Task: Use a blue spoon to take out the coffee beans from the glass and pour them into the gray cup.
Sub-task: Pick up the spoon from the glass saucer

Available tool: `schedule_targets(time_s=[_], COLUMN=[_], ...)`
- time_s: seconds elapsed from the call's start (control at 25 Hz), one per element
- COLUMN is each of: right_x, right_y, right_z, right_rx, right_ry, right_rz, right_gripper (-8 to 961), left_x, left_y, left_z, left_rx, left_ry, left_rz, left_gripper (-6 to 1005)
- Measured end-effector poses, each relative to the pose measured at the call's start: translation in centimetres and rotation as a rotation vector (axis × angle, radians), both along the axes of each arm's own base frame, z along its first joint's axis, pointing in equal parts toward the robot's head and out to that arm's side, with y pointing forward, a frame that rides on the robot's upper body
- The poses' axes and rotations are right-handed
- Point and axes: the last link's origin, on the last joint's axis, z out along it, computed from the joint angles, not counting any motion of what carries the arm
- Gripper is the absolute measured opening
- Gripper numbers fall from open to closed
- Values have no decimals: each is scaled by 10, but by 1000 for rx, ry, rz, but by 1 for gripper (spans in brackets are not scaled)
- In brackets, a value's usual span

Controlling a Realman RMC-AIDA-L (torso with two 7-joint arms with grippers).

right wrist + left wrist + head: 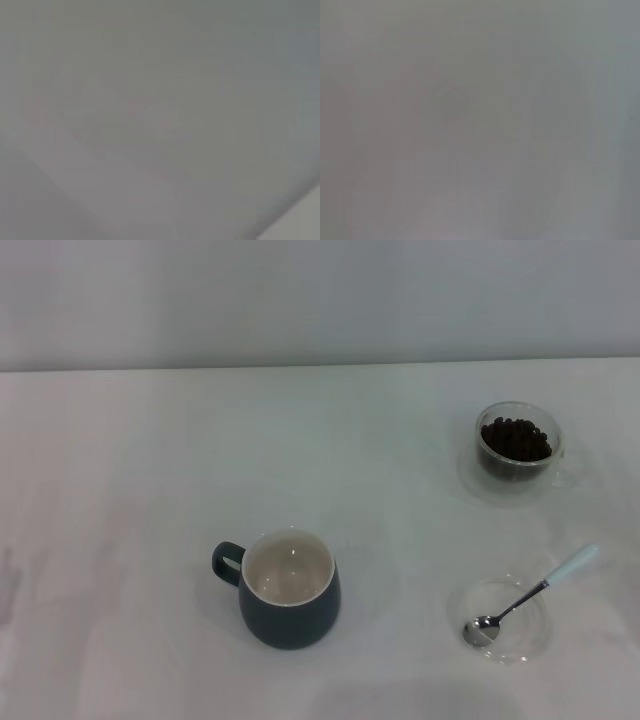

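In the head view the gray cup [290, 590] stands near the front middle of the white table, cream inside, its handle to the left. The glass [517, 443] stands at the back right and holds a heap of coffee beans [515, 438]. The blue spoon [530, 595] lies at the front right, its metal bowl resting in a flat clear saucer [500, 620] and its pale handle pointing back and right. Neither gripper shows in any view. Both wrist views show only a blank grey surface.
The white table [150, 490] runs back to a pale wall. Nothing else stands on it in the head view.
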Motion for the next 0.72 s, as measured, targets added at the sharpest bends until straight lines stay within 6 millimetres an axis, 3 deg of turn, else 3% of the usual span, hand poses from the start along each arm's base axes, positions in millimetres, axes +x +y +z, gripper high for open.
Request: schedule_targets(time_s=[0.24,0.72], right_x=[-3,-5], right_y=[-4,10], right_z=[-13,-38], right_rx=[-112,-218], right_ry=[52,44], right_rz=[19,-16], right_gripper=[870,870], left_x=[-1,-7], left_y=[5,10], left_z=[5,7], left_rx=[30,31], left_ry=[-5,-6], left_rz=[13,49], left_gripper=[729,729])
